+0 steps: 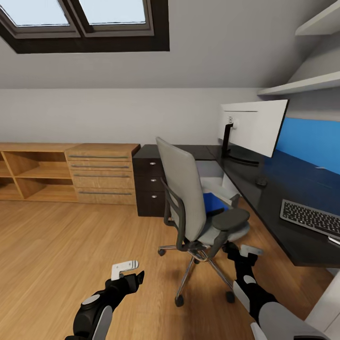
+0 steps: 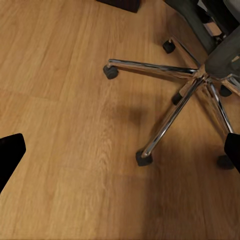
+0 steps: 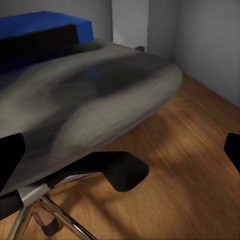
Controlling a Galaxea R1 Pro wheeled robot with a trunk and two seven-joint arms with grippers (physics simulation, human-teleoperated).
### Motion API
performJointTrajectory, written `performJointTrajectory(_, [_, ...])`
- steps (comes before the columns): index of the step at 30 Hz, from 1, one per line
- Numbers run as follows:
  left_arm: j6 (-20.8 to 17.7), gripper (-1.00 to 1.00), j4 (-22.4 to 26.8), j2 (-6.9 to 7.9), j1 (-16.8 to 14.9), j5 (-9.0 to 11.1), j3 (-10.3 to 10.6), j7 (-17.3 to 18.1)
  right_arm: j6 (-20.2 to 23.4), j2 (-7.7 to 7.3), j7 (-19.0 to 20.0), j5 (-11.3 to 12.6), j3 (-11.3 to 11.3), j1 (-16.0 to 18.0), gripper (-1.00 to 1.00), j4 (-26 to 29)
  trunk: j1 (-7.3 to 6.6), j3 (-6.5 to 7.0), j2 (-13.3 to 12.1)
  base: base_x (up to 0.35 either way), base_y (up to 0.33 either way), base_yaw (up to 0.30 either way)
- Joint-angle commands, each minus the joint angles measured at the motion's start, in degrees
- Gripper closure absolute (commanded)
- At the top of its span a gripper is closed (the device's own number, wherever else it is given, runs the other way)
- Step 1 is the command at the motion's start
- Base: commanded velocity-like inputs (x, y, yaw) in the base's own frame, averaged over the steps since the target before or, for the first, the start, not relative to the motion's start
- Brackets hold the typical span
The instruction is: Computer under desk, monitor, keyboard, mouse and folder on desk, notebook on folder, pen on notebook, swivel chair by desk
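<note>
Two grippers: both low in the head view, on either side of the chair base.
Folder: flat bright blue folder (image 1: 215, 202) lies on the seat of the grey upholstered swivel chair (image 1: 186, 198), just right of the backrest at frame centre; in the right wrist view its blue slab (image 3: 47, 22) sits at the upper left, on the far side of the grey seat (image 3: 85, 105).
Right gripper: right gripper (image 1: 242, 249) hangs at lower centre-right, just below the chair's black armrest (image 1: 230, 219) and lower than the folder, apart from it; its dark fingertips (image 3: 10, 160) sit wide apart at the frame edges with nothing between them.
Left gripper: left gripper (image 1: 126, 270) is at lower left, well apart from the folder, over the light wood floor (image 1: 61, 245); its fingertips (image 2: 10, 152) are spread, empty, with the chrome five-star base (image 2: 180, 100) and casters beyond.
Chair: backrest toward the camera, seat facing the glossy black desk (image 1: 283, 198) at right.
Desk top: wide white-backed monitor (image 1: 252, 126) at upper right, small dark mouse (image 1: 260, 182) below it, dark keyboard (image 1: 309, 217) at the right edge; blue back panel (image 1: 314, 137) behind.
Surroundings: dark drawer pedestal (image 1: 150, 184) behind the chair, light-wood shelf and drawer unit (image 1: 71, 172) at left, black-framed skylight (image 1: 85, 21) at top.
</note>
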State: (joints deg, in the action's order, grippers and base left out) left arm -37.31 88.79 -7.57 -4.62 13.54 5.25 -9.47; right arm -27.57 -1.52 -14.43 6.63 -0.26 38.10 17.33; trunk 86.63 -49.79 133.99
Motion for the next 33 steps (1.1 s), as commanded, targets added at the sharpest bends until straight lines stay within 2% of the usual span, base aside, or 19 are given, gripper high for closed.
performJointTrajectory(1, [-0.2,-1.00,0.1,0.00,0.0,0.6,0.0,-0.5,-0.3,0.09,0.2,0.4,0.2,0.0,-1.00,0.0,-0.01,-0.06,0.0,0.002,0.000,0.000])
performJointTrajectory(12, [-0.2,-1.00,0.1,0.01,0.0,0.6,0.0,-0.5,-0.2,0.56,0.1,0.5,0.3,0.0,-1.00,0.0,-0.01,-0.06,0.0,0.000,0.000,0.018])
performJointTrajectory(33, [-0.2,-1.00,0.0,0.00,0.0,0.6,0.0,-0.6,-0.2,0.73,0.1,0.5,0.3,0.0,-1.00,-0.1,-0.01,-0.06,0.0,-0.011,0.013,0.268])
